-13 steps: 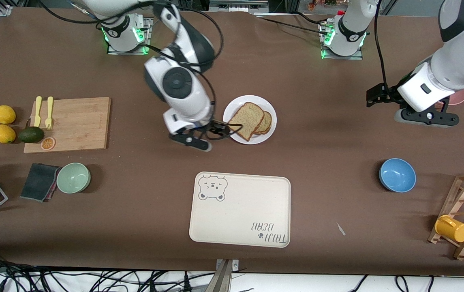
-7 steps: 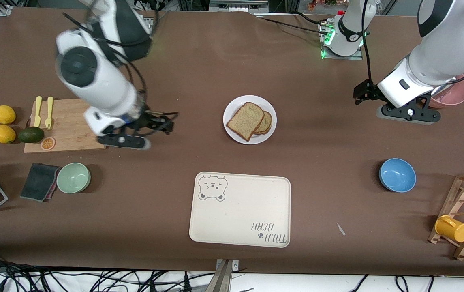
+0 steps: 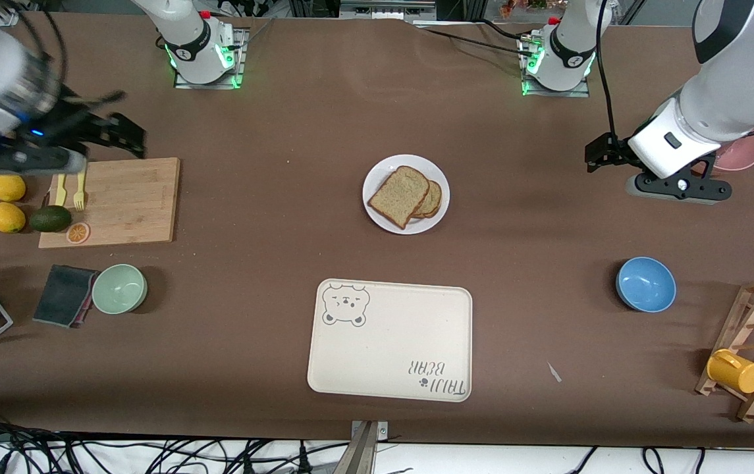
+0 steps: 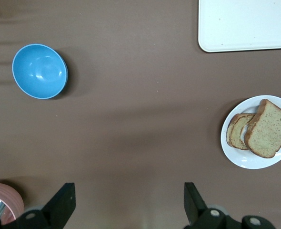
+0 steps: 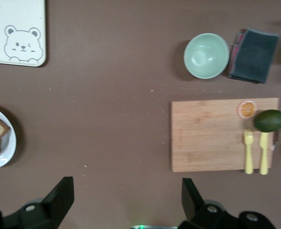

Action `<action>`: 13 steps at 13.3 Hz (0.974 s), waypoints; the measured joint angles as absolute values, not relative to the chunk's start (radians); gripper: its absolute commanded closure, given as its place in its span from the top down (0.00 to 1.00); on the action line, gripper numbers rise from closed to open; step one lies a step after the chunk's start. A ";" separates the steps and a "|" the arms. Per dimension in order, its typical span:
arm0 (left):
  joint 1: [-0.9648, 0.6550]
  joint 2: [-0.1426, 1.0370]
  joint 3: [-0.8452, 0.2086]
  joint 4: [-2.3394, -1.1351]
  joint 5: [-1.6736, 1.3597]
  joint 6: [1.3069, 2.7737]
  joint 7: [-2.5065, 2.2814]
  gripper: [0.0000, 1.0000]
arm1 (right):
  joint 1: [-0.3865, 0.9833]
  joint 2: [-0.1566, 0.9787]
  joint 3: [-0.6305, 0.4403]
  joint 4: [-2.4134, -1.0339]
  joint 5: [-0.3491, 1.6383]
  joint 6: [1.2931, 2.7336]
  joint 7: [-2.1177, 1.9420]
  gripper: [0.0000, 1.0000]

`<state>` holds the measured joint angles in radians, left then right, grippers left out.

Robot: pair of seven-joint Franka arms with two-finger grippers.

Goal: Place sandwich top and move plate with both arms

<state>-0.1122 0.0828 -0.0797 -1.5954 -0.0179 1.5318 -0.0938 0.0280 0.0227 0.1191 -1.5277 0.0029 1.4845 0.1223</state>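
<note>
Sandwich top (image 3: 399,195) on white plate (image 3: 383,172)

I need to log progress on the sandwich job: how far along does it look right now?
Done: the sandwich top lies on the lower slice on the plate.
In hand: nothing; the right gripper hangs open above the cutting board's corner, the left gripper open near the pink cup.
Left: the plate move; neither arm touches it.

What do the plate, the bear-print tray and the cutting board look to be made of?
Plate: glossy white, likely ceramic or melamine; it catches highlights in the left wrist view.
Tray: matte cream, probably plastic or bamboo fibre, with printed graphics.
Cutting board: unfinished light wood or bamboo, with visible grain strips.
</note>
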 measured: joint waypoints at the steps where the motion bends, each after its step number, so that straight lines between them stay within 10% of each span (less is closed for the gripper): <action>1: -0.112 0.083 -0.080 -1.595 -0.018 1.532 -0.094 1.00 | 0.024 0.003 0.086 -1.533 0.003 1.470 0.085 1.00; 13: -0.107 0.083 -0.080 -1.595 -0.018 1.532 -0.094 1.00 | 0.023 -0.006 0.049 -1.555 0.003 1.449 0.046 1.00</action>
<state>-0.1072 0.0828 -0.0802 -1.5952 -0.0179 1.5320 -0.0939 0.0231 -0.0065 0.0493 -1.5554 0.0034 1.4491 0.0461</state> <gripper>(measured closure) 0.000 0.000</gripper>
